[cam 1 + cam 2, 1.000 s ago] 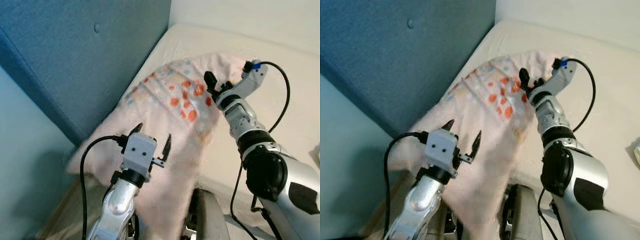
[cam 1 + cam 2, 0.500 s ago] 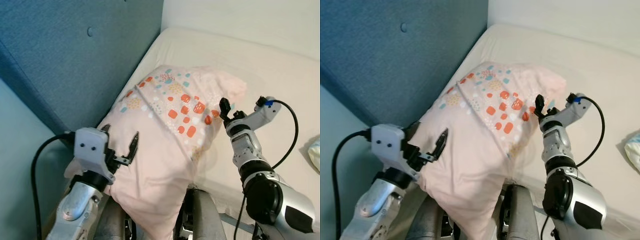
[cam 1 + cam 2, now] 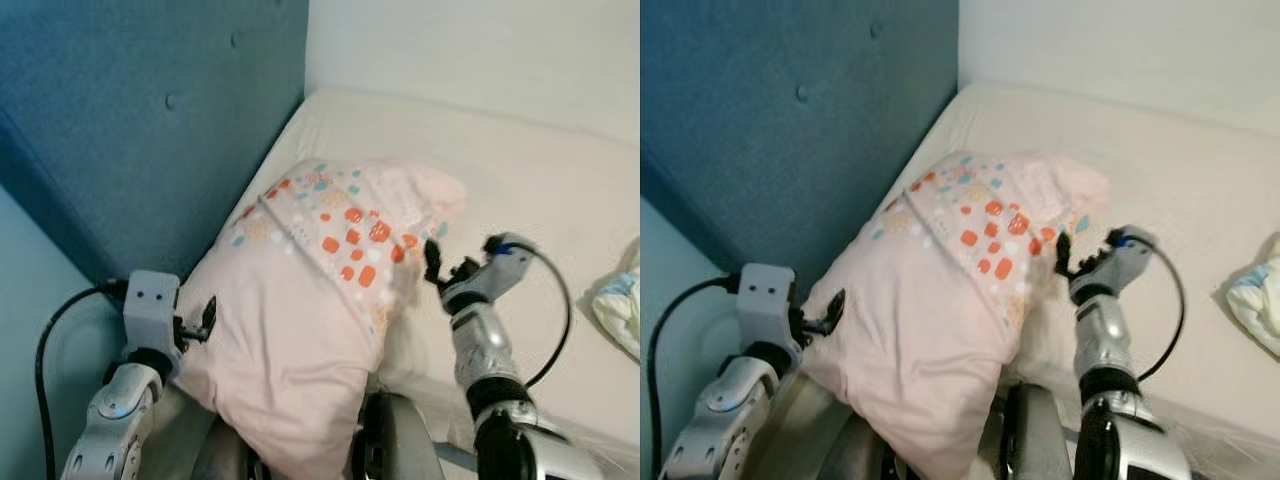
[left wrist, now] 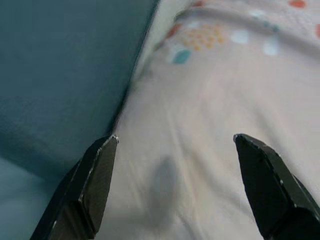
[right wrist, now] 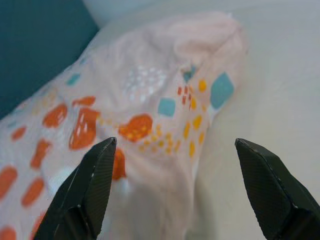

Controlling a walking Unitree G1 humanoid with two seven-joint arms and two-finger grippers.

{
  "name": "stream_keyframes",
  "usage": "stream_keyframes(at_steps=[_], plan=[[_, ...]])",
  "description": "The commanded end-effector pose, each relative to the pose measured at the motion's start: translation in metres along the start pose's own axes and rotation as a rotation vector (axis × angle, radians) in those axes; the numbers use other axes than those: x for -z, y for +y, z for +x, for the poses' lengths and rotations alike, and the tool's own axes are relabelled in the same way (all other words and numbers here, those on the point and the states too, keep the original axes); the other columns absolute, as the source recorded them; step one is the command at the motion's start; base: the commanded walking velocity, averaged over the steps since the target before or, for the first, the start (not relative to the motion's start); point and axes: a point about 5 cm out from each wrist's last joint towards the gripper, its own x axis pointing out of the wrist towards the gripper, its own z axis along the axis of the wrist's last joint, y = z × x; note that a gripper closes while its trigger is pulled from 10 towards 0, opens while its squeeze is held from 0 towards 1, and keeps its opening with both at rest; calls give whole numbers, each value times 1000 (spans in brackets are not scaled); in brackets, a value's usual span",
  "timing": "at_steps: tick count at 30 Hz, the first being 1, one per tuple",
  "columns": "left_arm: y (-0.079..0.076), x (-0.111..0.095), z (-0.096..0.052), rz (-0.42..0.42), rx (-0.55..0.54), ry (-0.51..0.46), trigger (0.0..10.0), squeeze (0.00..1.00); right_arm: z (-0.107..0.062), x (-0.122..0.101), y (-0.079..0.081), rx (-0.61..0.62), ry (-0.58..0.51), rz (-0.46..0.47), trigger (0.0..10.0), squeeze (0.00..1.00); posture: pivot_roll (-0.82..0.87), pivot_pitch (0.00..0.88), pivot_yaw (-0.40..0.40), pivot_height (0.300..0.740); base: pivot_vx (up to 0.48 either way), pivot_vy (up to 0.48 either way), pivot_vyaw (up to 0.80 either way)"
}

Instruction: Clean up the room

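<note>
Cream bed (image 3: 520,160) beside a blue headboard (image 3: 130,120): the left tool (image 4: 175,175), fingers spread and released, is hovering at the pink patterned pillow (image 3: 310,290), whose near end is overhanging the mattress edge. The right tool (image 5: 175,185), equally agape, is flanking its far side. Unsupported, the pillow could slide floorward. Head views are adding a crumpled cloth (image 3: 618,305) at right.
</note>
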Motion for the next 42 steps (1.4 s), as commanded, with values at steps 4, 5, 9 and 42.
stream_keyframes(at_steps=[4, 5, 9, 42], plan=[[-4, 29, -4, -70, 26, 143, 10000, 0, -20, 34, 10, -50, 122, -136, 10000, 0, -9, 169, -5, 610, 0, 0, 0], [-8, 34, -5, -79, 34, 175, 10000, 0, -27, 44, 14, -69, 156, -164, 10000, 0, -11, 161, -5, 610, 0, 0, 0], [-10, 41, -2, -58, 13, 196, 10000, 0, -38, 55, 19, -102, 177, -236, 10000, 0, -19, 153, -4, 610, 0, 0, 0], [19, 21, 4, -65, -102, 60, 10000, 0, -8, 30, -9, 146, 212, 55, 0, 0, 78, 247, -47, 610, 0, 0, 0]])
